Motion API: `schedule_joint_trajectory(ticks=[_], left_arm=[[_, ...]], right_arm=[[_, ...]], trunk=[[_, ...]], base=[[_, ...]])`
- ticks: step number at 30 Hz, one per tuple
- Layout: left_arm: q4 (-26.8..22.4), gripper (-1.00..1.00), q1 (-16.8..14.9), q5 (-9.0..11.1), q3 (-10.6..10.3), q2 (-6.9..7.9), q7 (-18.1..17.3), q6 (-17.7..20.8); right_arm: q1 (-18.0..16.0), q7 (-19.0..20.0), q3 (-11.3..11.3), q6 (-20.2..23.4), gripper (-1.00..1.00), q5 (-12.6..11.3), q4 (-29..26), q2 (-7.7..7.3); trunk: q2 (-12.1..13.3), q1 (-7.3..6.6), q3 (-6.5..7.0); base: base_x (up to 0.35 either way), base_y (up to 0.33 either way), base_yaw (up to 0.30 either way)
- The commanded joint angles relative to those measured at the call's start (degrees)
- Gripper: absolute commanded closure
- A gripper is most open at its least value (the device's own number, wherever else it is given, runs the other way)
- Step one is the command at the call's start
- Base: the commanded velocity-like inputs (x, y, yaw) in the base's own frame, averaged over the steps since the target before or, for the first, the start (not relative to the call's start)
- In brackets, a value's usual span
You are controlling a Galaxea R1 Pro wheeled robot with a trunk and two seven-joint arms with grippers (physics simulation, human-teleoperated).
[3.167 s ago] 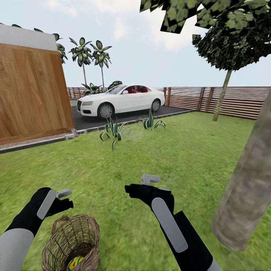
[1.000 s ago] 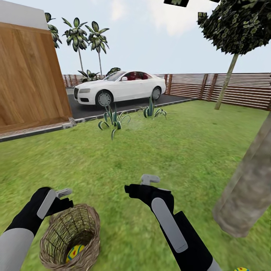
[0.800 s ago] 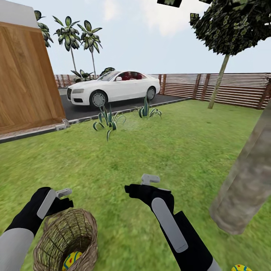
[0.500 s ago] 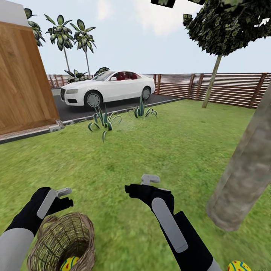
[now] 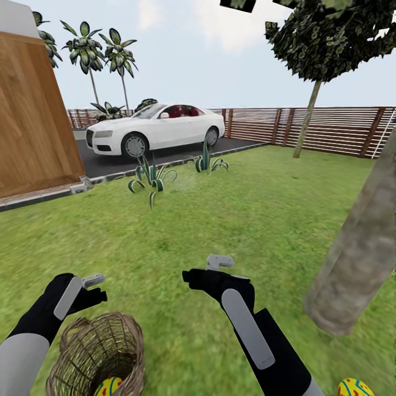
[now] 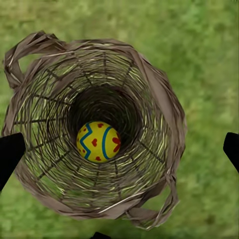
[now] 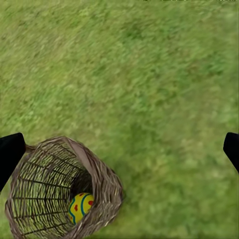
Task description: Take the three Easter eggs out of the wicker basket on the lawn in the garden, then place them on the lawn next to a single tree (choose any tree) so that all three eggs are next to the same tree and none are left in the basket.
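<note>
Easter eggs are split now: one egg (image 6: 98,142) lies at the bottom of the wicker basket (image 5: 98,352) near the left gripper (image 5: 93,281), and a second egg (image 5: 355,387) lies on the lawn (image 5: 220,220) near the foot of the tree (image 5: 360,247). Since a second ago the whole picture has shifted, so the camera turned; the egg by the tree came more into sight. Both grippers stand spread and hold nothing, the right gripper (image 5: 220,260) above the grass. I judge the basket is not yet emptied.
</note>
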Motion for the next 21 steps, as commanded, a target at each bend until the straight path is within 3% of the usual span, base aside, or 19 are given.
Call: schedule_joint_trajectory(ticks=[1,7,21], left_arm=[[-0.1,-1.00,0.0,0.6,0.0,0.02,0.5,0.1],[-0.1,-1.00,0.0,0.6,0.0,0.43,0.5,0.1],[-0.1,-1.00,0.1,0.6,0.0,0.74,0.5,0.1]], right_arm=[[-0.1,-0.6,0.0,0.1,-1.00,-0.5,0.0,0.02],[-0.1,-0.6,0.0,0.1,-1.00,-0.5,0.0,0.02],[0.0,-0.6,0.0,0.1,-1.00,-0.5,0.0,0.02]], trunk=[[0.0,0.00,-0.01],[0.0,0.00,0.18],[0.0,0.00,0.21]], base=[[-0.014,0.180,-0.146],[-0.020,0.128,-0.102],[-0.032,0.054,-0.009]])
